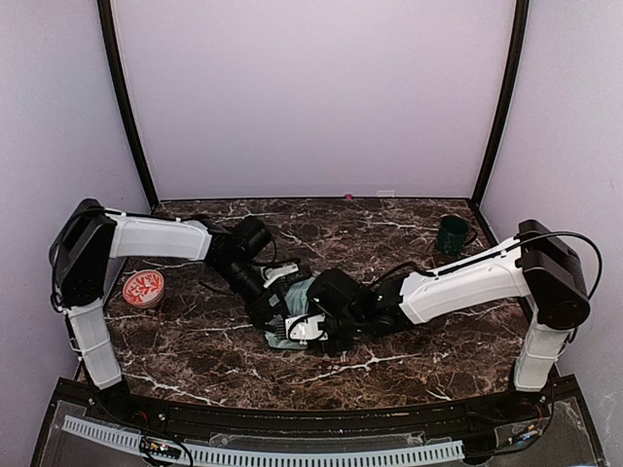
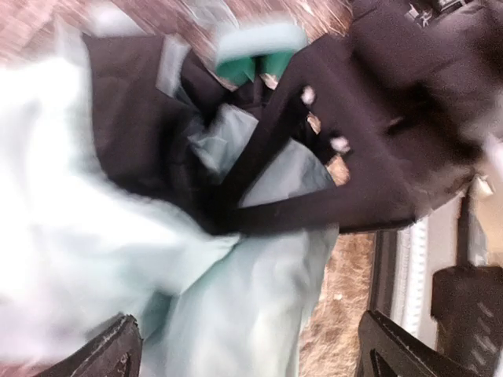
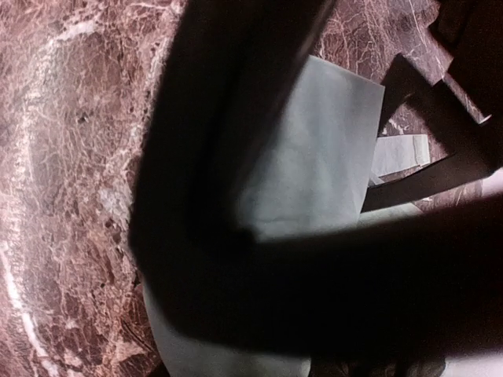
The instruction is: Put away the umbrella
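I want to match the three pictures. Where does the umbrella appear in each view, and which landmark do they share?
Top external: the umbrella lies near the middle of the marble table, showing as a small mint patch.
Left wrist: its mint fabric fills the left and lower middle, blurred.
Right wrist: a pale panel at the upper middle, behind dark shapes.
Shared landmark: the brown, white-veined marble table, seen in every view.

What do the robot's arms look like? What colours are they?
The left arm and the right arm look alike. Each has smooth white shells on the long parts and chunky black blocks at the joints. A thin black cable loops over the right arm's elbow. The left tool's fingers are black too.
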Controlling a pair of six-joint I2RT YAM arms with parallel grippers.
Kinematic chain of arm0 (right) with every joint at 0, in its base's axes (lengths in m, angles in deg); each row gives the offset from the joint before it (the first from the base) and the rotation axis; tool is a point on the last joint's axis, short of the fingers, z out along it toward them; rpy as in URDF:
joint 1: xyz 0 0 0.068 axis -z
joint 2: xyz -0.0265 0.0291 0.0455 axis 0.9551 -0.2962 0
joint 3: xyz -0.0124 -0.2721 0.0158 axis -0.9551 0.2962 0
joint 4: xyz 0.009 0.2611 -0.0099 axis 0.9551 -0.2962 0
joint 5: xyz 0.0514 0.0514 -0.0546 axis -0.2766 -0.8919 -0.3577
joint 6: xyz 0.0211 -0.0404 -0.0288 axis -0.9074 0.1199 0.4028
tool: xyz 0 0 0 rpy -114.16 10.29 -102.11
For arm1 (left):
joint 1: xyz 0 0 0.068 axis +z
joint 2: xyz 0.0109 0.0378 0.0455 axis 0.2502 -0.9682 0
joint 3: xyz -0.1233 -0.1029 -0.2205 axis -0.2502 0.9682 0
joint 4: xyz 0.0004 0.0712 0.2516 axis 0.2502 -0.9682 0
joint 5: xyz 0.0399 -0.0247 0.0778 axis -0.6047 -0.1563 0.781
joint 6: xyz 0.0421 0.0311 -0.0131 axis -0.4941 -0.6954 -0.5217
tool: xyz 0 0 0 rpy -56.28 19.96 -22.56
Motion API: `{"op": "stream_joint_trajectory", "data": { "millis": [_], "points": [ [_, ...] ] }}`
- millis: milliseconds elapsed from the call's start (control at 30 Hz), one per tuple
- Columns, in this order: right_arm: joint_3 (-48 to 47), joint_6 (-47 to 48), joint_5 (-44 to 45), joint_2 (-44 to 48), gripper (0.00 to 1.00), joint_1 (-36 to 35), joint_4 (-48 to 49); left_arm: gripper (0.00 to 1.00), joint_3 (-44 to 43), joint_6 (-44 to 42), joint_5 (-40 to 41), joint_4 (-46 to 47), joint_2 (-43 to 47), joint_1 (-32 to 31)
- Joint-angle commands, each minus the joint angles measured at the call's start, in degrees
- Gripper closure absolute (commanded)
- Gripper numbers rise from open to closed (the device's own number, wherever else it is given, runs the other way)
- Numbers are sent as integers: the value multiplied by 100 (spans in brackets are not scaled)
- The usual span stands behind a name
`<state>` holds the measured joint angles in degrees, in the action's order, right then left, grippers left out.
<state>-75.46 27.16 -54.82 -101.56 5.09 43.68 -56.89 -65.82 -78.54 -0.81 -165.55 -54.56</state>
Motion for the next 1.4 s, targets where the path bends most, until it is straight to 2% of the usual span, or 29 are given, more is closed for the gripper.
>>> {"op": "stream_joint_trajectory", "data": {
  "millis": [0,200,267,333,467,533,633,700,800,900,1033,1167,1267,1367],
  "points": [
    [49,-809,-1127,-132,92,23,-959,1,681,367,1201,1246,1517,133],
    [-144,-1091,-1789,-235,94,54,-1519,1,2052,421,1681,2629,3159,135],
    [-260,-1248,-2324,-284,94,170,-1773,1,2377,436,1952,2810,3586,140],
    [-477,-1376,-2879,-387,93,297,-2075,7,2726,280,2083,2972,4098,55],
    [-1046,-2022,-3681,-872,93,603,-2686,11,3797,-1281,2356,3512,5647,-852],
    [-1149,-2364,-4354,-1023,93,773,-2788,16,4140,-1608,2322,3695,6186,-1177],
    [-1110,-2540,-4959,-1175,92,906,-2819,19,4274,-1689,2190,3348,6282,-1287],
    [-1044,-2606,-5166,-1268,92,986,-2791,19,4284,-2118,2476,3003,6004,-1429],
    [-1072,-2709,-5670,-1478,91,1145,-2749,15,4109,-2612,3057,2781,5491,-1613],
    [-1213,-2756,-5632,-1623,92,1269,-2784,11,3989,-2904,3271,3043,4932,-1618],
    [-1220,-3075,-5359,-1527,98,1450,-2344,14,3468,-1831,3556,3184,4504,-1618],
    [-1619,-3284,-4917,-1254,100,1492,-2211,17,3667,-728,3384,3777,4786,-1613],
    [-1802,-3440,-4466,-831,100,1507,-1918,28,3818,73,3500,4123,4901,-1569],
    [-1826,-3664,-4054,-348,100,1570,-1514,29,3736,635,3432,4147,4917,-1394]
  ]
}}
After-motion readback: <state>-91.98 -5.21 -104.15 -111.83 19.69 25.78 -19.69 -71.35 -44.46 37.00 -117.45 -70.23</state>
